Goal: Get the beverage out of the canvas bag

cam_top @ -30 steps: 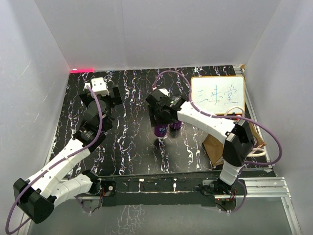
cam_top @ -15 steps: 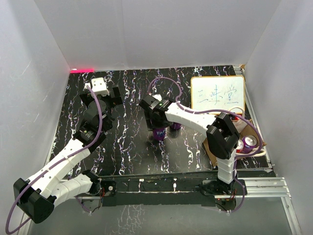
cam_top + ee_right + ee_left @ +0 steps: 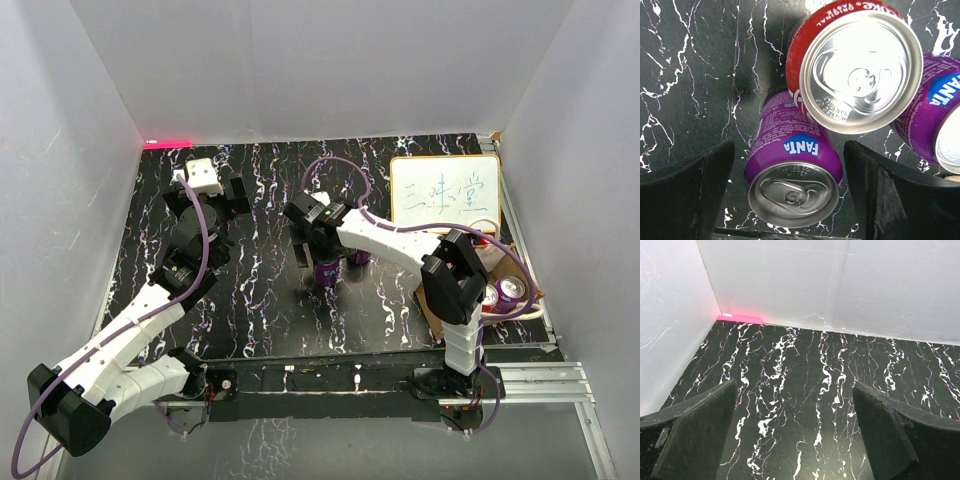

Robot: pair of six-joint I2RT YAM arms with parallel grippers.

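Observation:
A purple Fanta can point(image 3: 792, 172) stands upright on the black marbled table between the fingers of my right gripper point(image 3: 794, 187). The jaws are open, with a gap on each side of the can. From above, the same can point(image 3: 326, 271) sits under the right gripper point(image 3: 322, 258) at mid-table. Right behind it stand a red Coke can point(image 3: 860, 70) and another purple can point(image 3: 940, 107). The canvas bag point(image 3: 434, 303) stands at the right edge, two can tops point(image 3: 502, 293) showing in its open mouth. Far left at the back, my left gripper point(image 3: 795, 440) is open and holds nothing.
A white board with blue writing point(image 3: 445, 195) leans at the back right, just beyond the bag. White walls close in the table on three sides. A red light strip point(image 3: 166, 143) glows at the back left corner. The bag's cream handle point(image 3: 528, 313) loops out by the right rail.
The right gripper, shut on the purple can a second ago, has moved down and opened; the can now stands free on the table. The left arm has not moved.

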